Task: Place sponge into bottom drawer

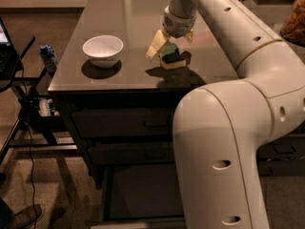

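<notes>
So far only the groundwork looks done: the bottom drawer (138, 194), far below the bowl (102, 49), stands pulled out with its dark floor showing, and the sponge (172, 59) is not in it. The sponge sits up on the desk (119, 13), to the right of the bowl and well apart from it. It is a small yellow block with a dark green top, and its shadow falls on the glossy surface in front of it. The claw (167, 44) hangs right over the sponge, also right of the bowl, and it is open, not clenched on the sponge. By my reckoning the lift, the carry down below the bowl and the drop into the drawer all remain.
</notes>
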Controlling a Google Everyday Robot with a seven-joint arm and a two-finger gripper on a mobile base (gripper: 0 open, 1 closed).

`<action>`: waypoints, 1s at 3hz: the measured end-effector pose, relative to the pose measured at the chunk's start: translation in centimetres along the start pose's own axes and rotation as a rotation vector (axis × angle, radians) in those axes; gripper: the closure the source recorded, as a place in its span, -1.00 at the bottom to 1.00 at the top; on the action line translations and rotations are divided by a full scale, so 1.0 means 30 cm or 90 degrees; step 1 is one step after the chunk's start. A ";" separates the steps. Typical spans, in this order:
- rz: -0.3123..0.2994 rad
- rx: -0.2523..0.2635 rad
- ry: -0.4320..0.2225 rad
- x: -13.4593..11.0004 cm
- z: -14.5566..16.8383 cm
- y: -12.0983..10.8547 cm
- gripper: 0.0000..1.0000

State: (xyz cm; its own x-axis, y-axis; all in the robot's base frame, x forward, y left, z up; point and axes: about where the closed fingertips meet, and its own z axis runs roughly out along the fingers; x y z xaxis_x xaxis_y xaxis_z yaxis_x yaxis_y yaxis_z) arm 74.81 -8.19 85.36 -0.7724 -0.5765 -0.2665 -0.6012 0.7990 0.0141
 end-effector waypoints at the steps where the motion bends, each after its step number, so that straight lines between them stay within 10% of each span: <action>1: 0.012 -0.001 0.008 0.005 0.037 -0.020 -1.00; 3: 0.019 -0.001 0.011 0.010 0.059 -0.034 -0.62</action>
State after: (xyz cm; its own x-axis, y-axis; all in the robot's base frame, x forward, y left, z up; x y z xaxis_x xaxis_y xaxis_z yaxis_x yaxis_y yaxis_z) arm 75.56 -8.86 83.55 -0.7934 -0.5556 -0.2486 -0.5783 0.8155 0.0229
